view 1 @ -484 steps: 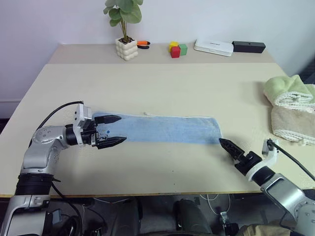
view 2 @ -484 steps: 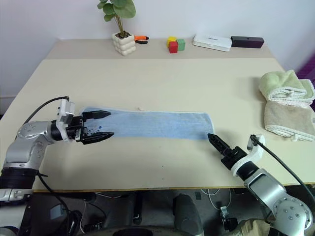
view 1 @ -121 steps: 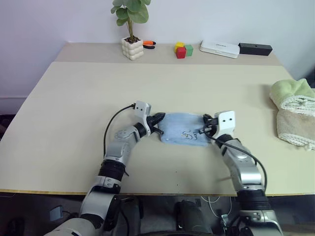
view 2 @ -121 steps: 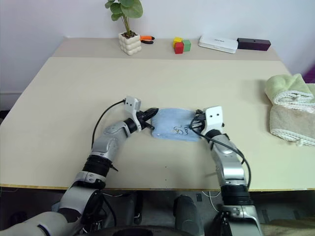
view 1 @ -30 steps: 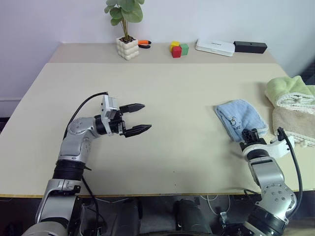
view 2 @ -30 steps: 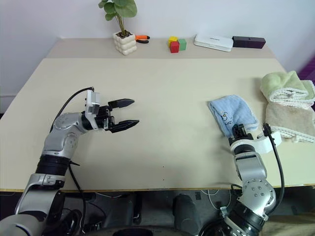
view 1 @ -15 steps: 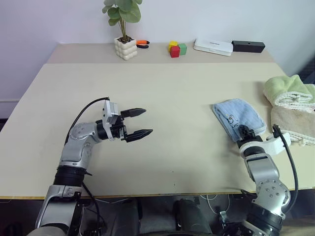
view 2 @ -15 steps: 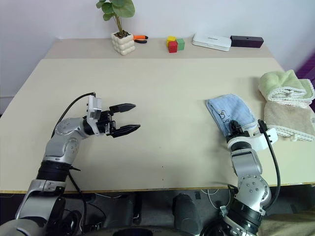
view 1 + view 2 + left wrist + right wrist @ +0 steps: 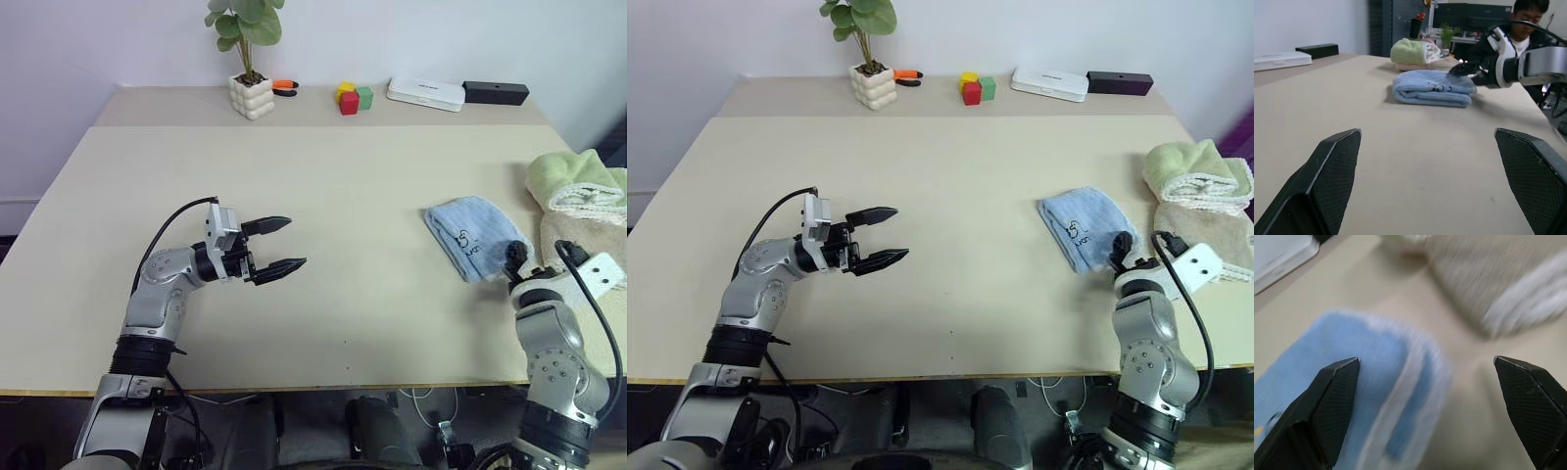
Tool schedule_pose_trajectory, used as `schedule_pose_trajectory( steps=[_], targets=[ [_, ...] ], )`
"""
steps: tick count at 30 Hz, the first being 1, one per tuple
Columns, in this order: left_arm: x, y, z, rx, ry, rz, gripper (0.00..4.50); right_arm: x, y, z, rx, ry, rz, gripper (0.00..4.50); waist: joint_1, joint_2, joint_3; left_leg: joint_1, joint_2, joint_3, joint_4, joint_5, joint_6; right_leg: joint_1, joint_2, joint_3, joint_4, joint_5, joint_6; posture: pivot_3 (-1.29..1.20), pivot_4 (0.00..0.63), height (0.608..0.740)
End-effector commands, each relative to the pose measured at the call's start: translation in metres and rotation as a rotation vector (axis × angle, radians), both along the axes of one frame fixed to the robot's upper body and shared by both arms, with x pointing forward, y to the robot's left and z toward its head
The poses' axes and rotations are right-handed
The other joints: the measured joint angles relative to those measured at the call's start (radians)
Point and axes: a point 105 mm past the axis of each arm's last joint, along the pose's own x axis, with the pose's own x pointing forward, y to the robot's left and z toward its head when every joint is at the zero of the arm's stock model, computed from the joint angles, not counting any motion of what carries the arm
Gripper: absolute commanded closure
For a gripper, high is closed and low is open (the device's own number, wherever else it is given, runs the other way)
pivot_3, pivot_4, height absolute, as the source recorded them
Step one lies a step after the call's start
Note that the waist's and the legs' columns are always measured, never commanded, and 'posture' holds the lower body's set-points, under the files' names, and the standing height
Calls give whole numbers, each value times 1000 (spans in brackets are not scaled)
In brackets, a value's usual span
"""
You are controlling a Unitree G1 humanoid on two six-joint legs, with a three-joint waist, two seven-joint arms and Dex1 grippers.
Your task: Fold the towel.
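Note:
The towel (image 9: 474, 235) is light blue and lies folded into a small thick packet on the right half of the table, with a small dark print on top. My right gripper (image 9: 514, 258) stands open at the packet's near right corner and holds nothing. In the right wrist view its two fingers (image 9: 1334, 404) spread wide, with the towel's (image 9: 1352, 377) folded edge just ahead of them. My left gripper (image 9: 296, 244) hovers open and empty over the bare left-centre of the table, pointing toward the towel (image 9: 1431, 88) far across it.
A light green rolled towel (image 9: 574, 181) sits on a beige folded towel (image 9: 588, 245) at the right edge, close to my right gripper. Along the back stand a potted plant (image 9: 251, 95), coloured blocks (image 9: 353, 98), a white box (image 9: 425, 93) and a black box (image 9: 495, 92). A person (image 9: 1528, 17) sits beyond the table.
My right gripper has shifted right. The towel has gone from a long strip to a folded packet on the right. The left arm has moved a little toward the centre.

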Motion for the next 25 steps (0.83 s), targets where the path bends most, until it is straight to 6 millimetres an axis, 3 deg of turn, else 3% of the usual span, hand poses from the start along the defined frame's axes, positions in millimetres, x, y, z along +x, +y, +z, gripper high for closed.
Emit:
schedule_pose_trajectory(
  steps=[1, 5, 8, 10, 11, 14, 18, 25],
  targets=[
    [3, -2, 9, -5, -48, -3, 0, 6, 7, 42, -109, -180, 74, 43, 0, 0, 0, 0, 0, 0, 0, 0, 0, 0, 0, 0, 0, 0, 0, 0, 150, 740],
    [5, -3, 10, -6, -52, 0, 0, 18, 30, 73, -284, -282, 264, 43, 0, 1, 0, 0, 0, 0, 0, 0, 0, 0, 0, 0, 0, 0, 0, 0, 150, 740],
    [6, 3, 10, 1, -60, 23, 0, 25, 84, 92, -506, -366, 643, 43, 0, 1, 1, 0, 0, 0, 0, 0, 0, 0, 0, 0, 0, 0, 0, 0, 150, 740],
    [7, 8, 10, 11, -65, 46, 0, 19, 119, 84, -603, -363, 942, 43, 0, 1, 1, 0, 0, 0, 0, 0, 0, 0, 0, 0, 0, 0, 0, 0, 150, 740],
    [7, 11, 9, 18, -67, 55, 0, 15, 126, 81, -632, -360, 1023, 43, 1, 1, 1, 0, 0, 0, 0, 0, 0, 0, 0, 0, 0, 0, 0, 0, 150, 740],
    [8, 15, 8, 33, -71, 77, 0, 13, 129, 80, -596, -371, 1157, 43, 6, 1, 1, 0, 0, -1, 1, 0, 0, 1, 1, 0, 0, 0, 0, 0, 150, 740],
    [2, 30, 5, 49, -59, 130, 0, -1, 149, 71, -647, -349, 1443, 43, 5, 0, 1, 0, 0, 0, 2, 0, 0, 2, 0, 0, 0, 0, 0, 0, 150, 740],
    [-14, 34, 0, 50, -49, 188, 0, 3, 166, 63, -636, -372, 1530, 43, 3, 0, 1, 1, 0, -1, 2, 0, 0, 2, 0, -1, 0, 0, 0, 0, 150, 740]
  ],
)
